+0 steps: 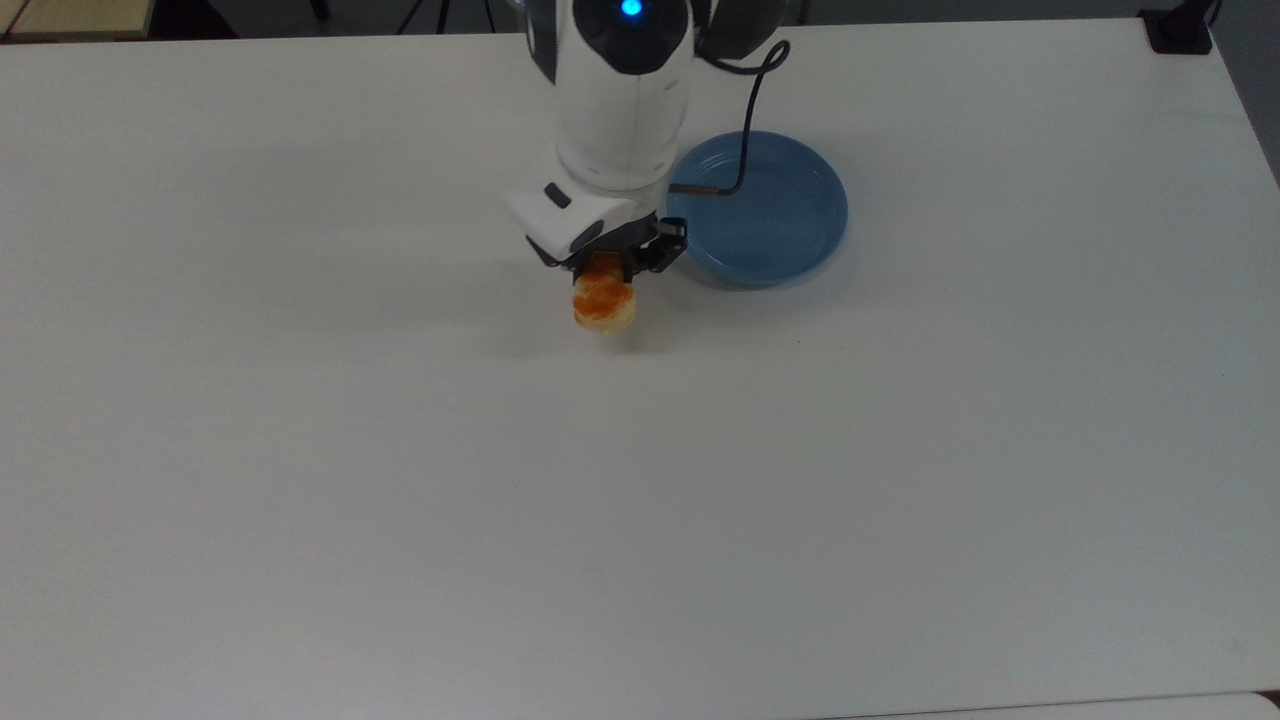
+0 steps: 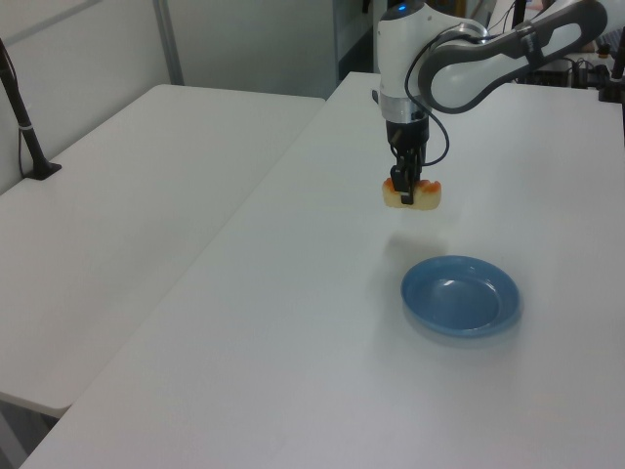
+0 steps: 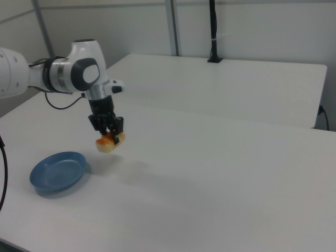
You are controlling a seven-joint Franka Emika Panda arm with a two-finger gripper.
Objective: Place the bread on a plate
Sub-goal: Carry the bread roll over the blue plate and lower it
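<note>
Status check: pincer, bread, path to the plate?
Pincer shut on bread. Bread airborne above table, short of plate. Plate bare, nothing between.

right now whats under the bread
Bare white table with a faint shadow; the bread hangs lifted, shut in the end effector. The blue plate sits off to the side, empty. The bread's underside is hidden.

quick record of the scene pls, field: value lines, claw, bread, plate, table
claw: shut on the bread, hanging from the arm above the table
bread: lifted clear of the table, beside the plate, not over it
plate: blue, empty, flat on the table
plate side: on the top view's right of the bread
task state: bread not yet on plate
</note>
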